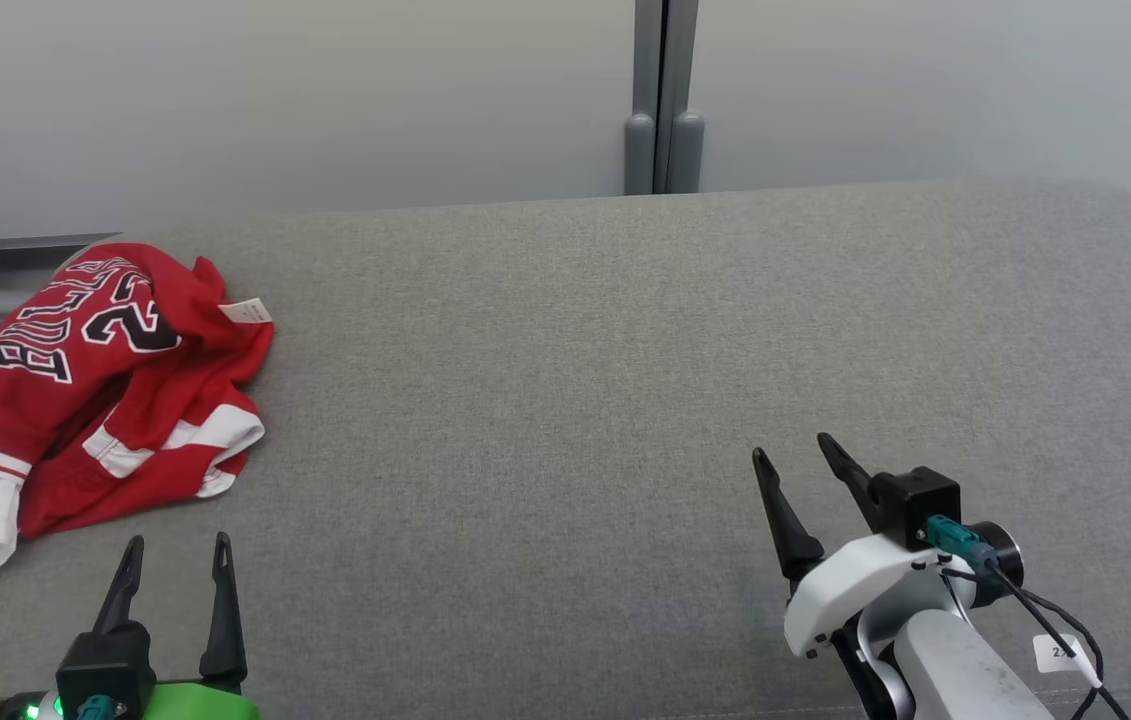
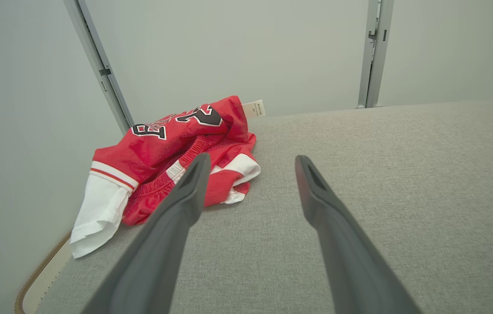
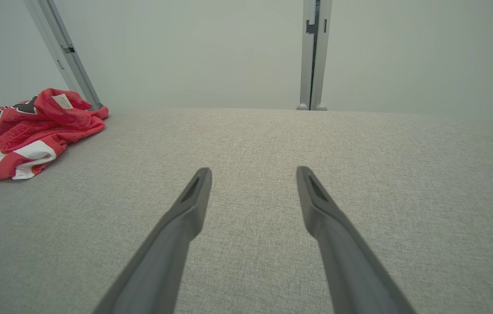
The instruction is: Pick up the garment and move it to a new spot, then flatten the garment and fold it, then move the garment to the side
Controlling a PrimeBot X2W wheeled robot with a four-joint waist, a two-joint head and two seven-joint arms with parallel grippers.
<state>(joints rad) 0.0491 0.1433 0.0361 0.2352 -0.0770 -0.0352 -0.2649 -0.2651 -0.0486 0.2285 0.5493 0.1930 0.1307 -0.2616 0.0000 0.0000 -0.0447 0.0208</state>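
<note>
Our left gripper (image 1: pixel 178 540) sits at the lower left of the head frame, closest to the lens, on a green and black wrist. Its two dark fingers point up the frame and stand apart with nothing between them. In the left wrist view we see the same spread fingers rising from the bottom edge over bare grey fabric. The tip of the left-hand finger overlaps the cloth of the garment (image 1: pixel 105 400) in that frame. From the head view we judge that the tips stop just short of it, with a strip of grey between.

Our right gripper (image 1: pixel 790 447) shows at the lower right of the head frame, on a white wrist with a black block and a teal plug. Its fingers lean toward the upper left, also parted and empty. In the right wrist view they hang over open grey surface, well apart from the garment at that frame's left edge.

We see the garment as a red jersey with black, white-edged lettering and white trim. It lies crumpled at the left side of the head frame, on the padded grey surface (image 1: pixel 565 350). A white portion trails to the frame's left edge. A small white tag (image 1: pixel 247 311) pokes out at its upper right. Pale wall panels and a grey post (image 1: pixel 663 100) stand behind.
</note>
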